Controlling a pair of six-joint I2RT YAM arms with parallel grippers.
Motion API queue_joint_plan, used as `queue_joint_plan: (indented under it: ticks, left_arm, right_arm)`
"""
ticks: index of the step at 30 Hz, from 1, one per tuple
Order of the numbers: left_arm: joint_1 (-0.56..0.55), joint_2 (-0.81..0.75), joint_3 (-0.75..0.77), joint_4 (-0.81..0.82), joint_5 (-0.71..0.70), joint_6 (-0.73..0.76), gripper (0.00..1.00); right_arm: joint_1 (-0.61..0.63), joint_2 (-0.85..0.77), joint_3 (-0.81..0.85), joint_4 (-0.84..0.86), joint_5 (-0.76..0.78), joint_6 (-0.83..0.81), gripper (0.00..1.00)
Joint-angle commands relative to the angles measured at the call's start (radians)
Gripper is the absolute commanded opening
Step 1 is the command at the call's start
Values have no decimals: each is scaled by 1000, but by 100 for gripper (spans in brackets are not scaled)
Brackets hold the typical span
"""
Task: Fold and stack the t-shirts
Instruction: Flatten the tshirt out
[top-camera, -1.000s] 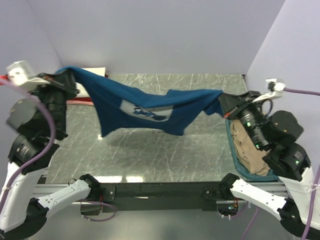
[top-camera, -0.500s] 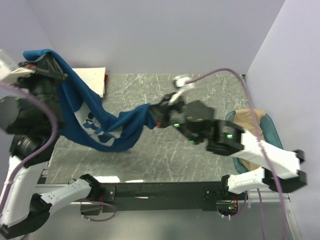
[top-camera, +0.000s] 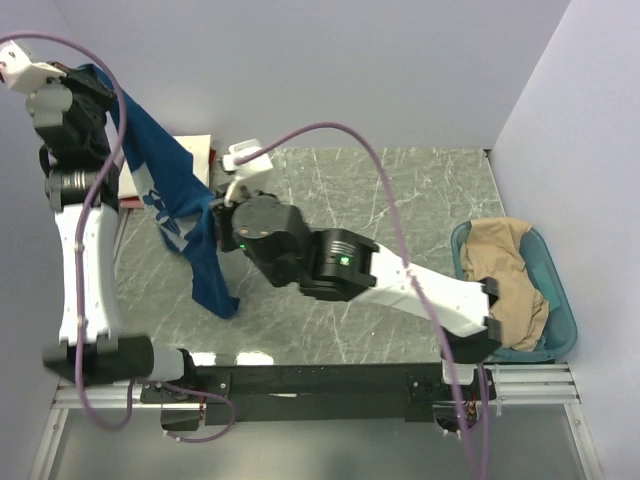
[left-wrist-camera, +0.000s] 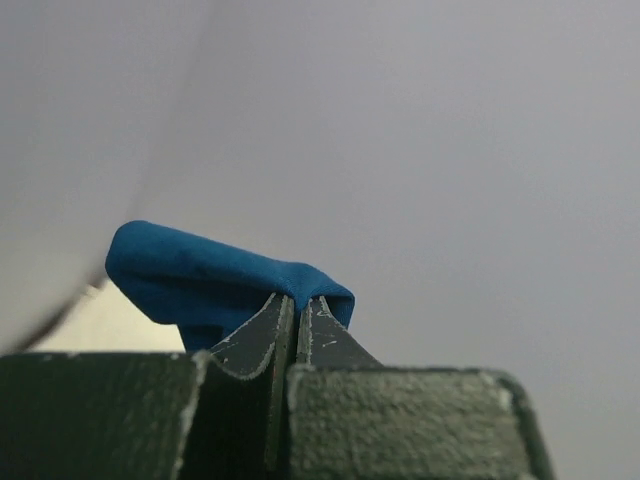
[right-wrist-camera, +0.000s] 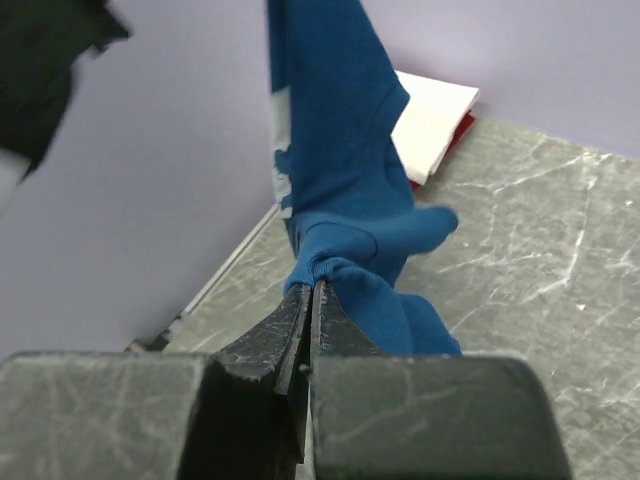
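Observation:
The dark blue t-shirt (top-camera: 165, 190) with a pale print hangs in the air at the left. My left gripper (top-camera: 92, 80) is raised high at the far left and shut on its top edge (left-wrist-camera: 200, 270). My right gripper (top-camera: 215, 205) has reached across to the left and is shut on a lower bunch of the same shirt (right-wrist-camera: 345, 240). The shirt's tail (top-camera: 215, 290) dangles to the table. A folded cream shirt (top-camera: 195, 150) lies on a red one (right-wrist-camera: 455, 135) at the back left. A tan shirt (top-camera: 505, 265) lies in the tub.
The teal plastic tub (top-camera: 560, 310) stands at the right edge of the grey marbled table (top-camera: 400, 200). Lilac walls close in the left, back and right. The right arm's purple cable (top-camera: 370, 170) loops over the table's middle.
The left gripper has moved farther back with the shirt's edge. The right arm has swung far from the tub to the left, bringing its end of the shirt along, so the shirt now hangs bunched.

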Motion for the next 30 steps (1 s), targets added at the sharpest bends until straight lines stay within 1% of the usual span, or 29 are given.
queue_joint_plan:
  ticks: [1,2,3,4,5,6,7,8,9,10,11,13,14,15,16,17,19,20,21,22,23,24,25,26,27,28,29,30]
  left_arm:
    - [54,123,89,83,295,-191,1]
    - [53,205,112,86,325,-210,1]
    - [54,249,138,91,384,-226,1]
    - [50,292,187,92,410,-245,1]
    - [31,374,213,91,432,-268,1]
    - [16,415,242,76,443,-265,1]
    - [-7,454,300,59,438,-254,1]
    - [-60,526,327,48,432,-224,1]
    - [-88,560,347,37,428,-210,1]
    - [-140,591,363,40,422,-202,1]
    - [-165,651,364,51,412,-201,1]
    - [-238,712,364,83,408,-211,1]
    - [-261,782,371,88,411,-217,1]
    - [-286,821,386,85,408,-217,1]
    - [-335,859,423,72,402,-216,1]
    - [-358,930,436,75,408,-214,2]
    - [-422,991,472,88,414,-216,7]
    - [-443,1048,486,89,415,-219,9]
    - [-458,1076,523,91,434,-223,15]
    - [-485,1102,544,88,443,-224,19]
    - [-495,1148,567,69,452,-227,24]
    - [-502,1163,587,66,461,-230,35]
    - [-510,1168,591,72,484,-239,40]
    - [-513,1157,575,84,498,-243,45]
    - [-515,1141,553,112,507,-245,55]
    - [-516,1116,492,126,520,-245,59]
    - [-518,1055,458,131,523,-237,62]
    - [-518,1018,422,131,526,-228,69]
  right_arm:
    - [-18,86,130,-68,82,-51,0]
    - [-34,93,143,-76,68,-48,0]
    - [-73,98,137,-90,53,-22,0]
    - [-107,93,124,-94,31,-7,0]
    - [-138,87,75,-96,-19,8,0]
    - [-169,69,43,-97,-36,39,0]
    - [-240,57,3,-94,-52,51,0]
    - [-276,43,-84,-88,-67,67,0]
    - [-316,12,-135,-64,-110,93,0]
    - [-377,-6,-190,-48,-127,101,0]
    - [-412,-23,-293,-33,-134,110,0]
    - [-465,-75,-396,4,-150,130,0]
    - [-524,-94,-494,13,-150,137,0]
    - [-552,-129,-543,24,-154,154,0]
    - [-583,-147,-592,31,-176,163,0]
    - [-644,-169,-698,44,-187,174,0]
    - [-713,-227,-807,79,-237,203,0]
    - [-768,-245,-899,91,-249,210,0]
    - [-793,-275,-941,105,-260,220,0]
    - [-810,-287,-1008,110,-268,223,0]
    - [-828,-296,-1036,114,-279,225,0]
    - [-853,-308,-1060,122,-283,225,0]
    - [-868,-312,-1099,123,-286,228,0]
    - [-876,-315,-1114,125,-300,228,0]
    - [-894,-316,-1125,128,-308,228,0]
    - [-902,-318,-1139,133,-314,231,0]
    - [-908,-321,-1165,137,-320,230,0]
    - [-916,-330,-1182,149,-332,230,0]
